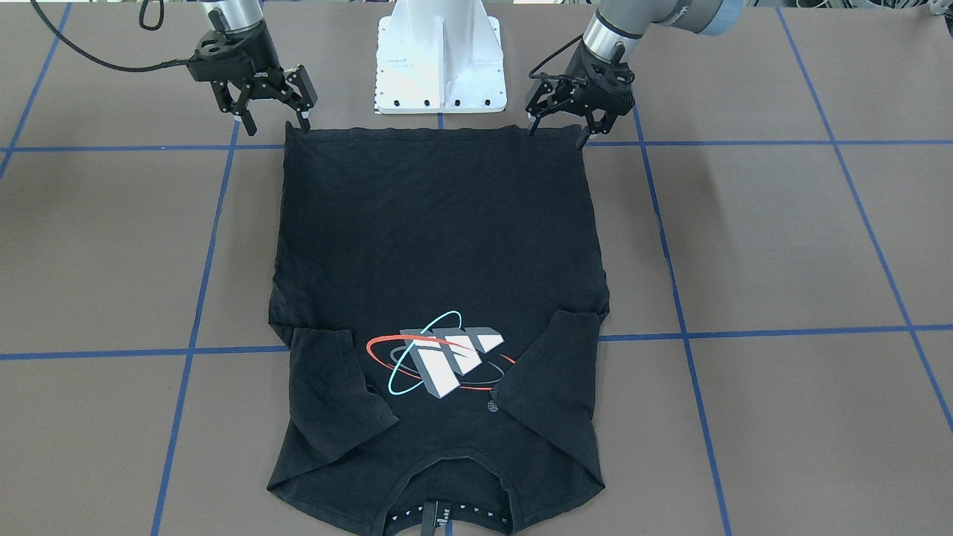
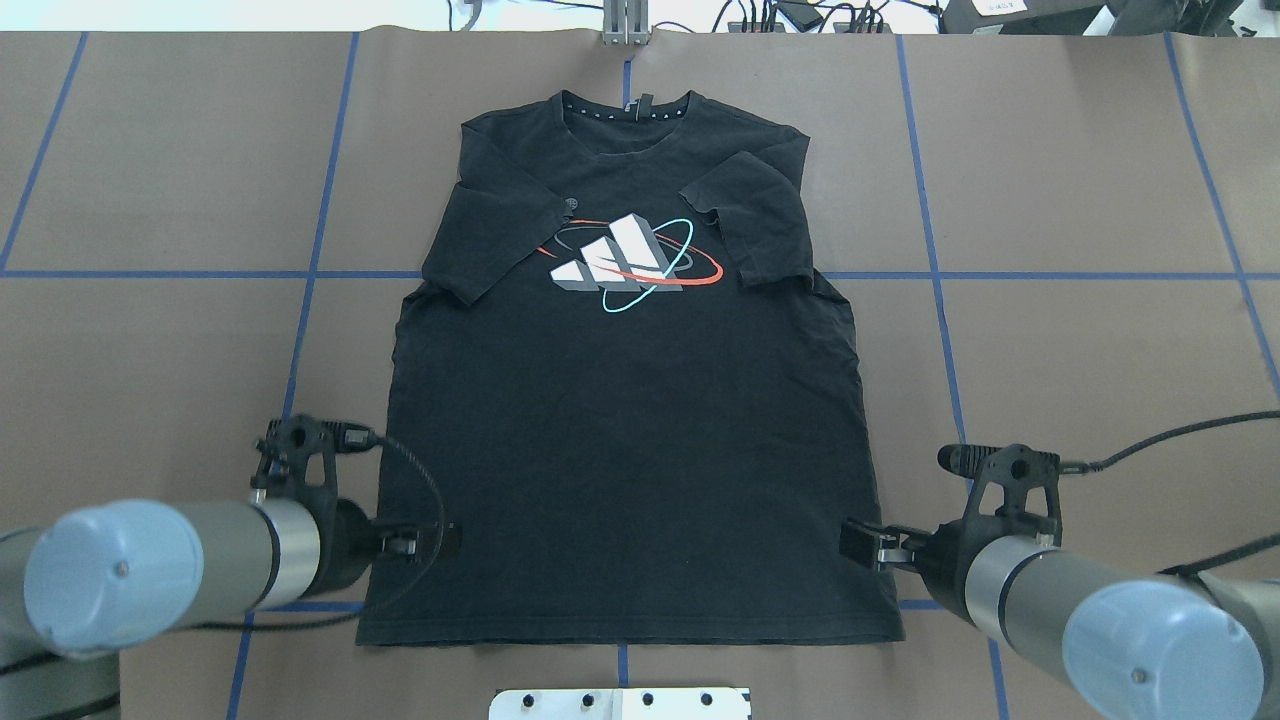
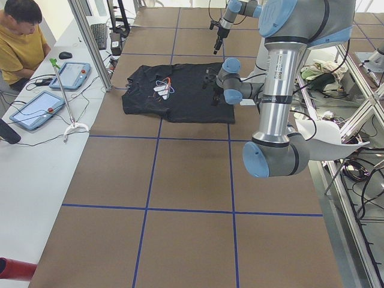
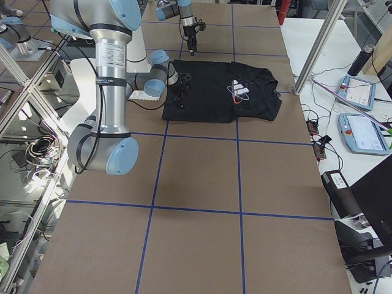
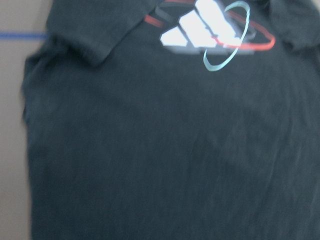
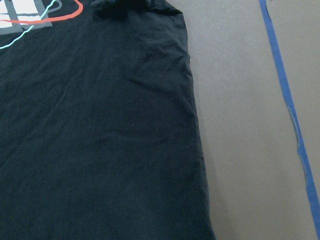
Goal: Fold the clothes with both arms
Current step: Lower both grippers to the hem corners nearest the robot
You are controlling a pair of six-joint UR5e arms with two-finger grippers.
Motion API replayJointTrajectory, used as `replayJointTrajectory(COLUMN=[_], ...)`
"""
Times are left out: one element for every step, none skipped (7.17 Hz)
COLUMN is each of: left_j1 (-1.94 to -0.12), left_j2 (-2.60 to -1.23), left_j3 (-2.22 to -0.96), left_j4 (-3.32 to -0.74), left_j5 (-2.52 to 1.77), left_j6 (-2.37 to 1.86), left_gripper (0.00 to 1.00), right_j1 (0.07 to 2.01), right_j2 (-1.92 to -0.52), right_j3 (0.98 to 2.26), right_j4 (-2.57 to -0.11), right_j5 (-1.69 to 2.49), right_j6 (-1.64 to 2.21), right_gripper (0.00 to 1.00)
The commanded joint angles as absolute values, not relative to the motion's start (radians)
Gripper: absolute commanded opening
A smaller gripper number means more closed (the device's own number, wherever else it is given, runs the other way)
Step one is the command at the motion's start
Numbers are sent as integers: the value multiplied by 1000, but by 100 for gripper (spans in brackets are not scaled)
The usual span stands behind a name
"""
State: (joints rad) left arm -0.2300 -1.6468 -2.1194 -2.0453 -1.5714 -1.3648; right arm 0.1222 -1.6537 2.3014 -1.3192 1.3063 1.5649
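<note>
The black T-shirt (image 1: 439, 246) lies flat on the brown table with its logo (image 1: 443, 357) facing up. Both sleeves are folded in over the chest, and the collar points away from the robot base. The hem runs just in front of the base. My left gripper (image 1: 558, 132) hangs open over one hem corner, its fingers spread above the cloth. My right gripper (image 1: 277, 123) hangs open over the other hem corner. From overhead, the left gripper (image 2: 440, 540) and right gripper (image 2: 855, 545) flank the T-shirt (image 2: 630, 420) near its lower side edges. Both wrist views show cloth and some of the table.
The white base pedestal (image 1: 439, 59) stands just behind the hem. Blue tape lines (image 1: 674, 283) grid the brown table. A person (image 3: 24, 36) sits at a side desk with tablets (image 3: 36, 111) beyond the collar end. Cables (image 2: 1180, 435) trail from both wrists.
</note>
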Motion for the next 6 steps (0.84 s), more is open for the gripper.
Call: replayJointTrajectory(left_j1=[-137, -129, -126, -109, -107, -104], left_j2=[-1559, -1545, -1545, -1552, -1558, -1559], left_j3=[-2118, -2108, -2093, -2063, -2060, -2060], left_j4=[-2062, -2062, -2062, -2063, -2063, -2063], left_j5=[-1505, -1505, -1506, -1506, -1508, -1508], left_j6=[-1424, -1424, -1424, -1425, -1425, -1425], left_gripper=[100, 100, 100, 99, 95, 83], right_j1=[81, 81, 80, 81, 81, 80], right_j2=[-1664, -1664, -1663, -1663, -1664, -1663], right_j3=[2306, 2307, 2307, 2307, 2307, 2307], right_j4=[-1319, -1319, -1319, -1319, -1319, -1319], right_j5=[1261, 1258, 1256, 1256, 1255, 1255], right_j6=[1582, 1580, 1582, 1582, 1582, 1582], right_gripper=[100, 100, 100, 100, 100, 100])
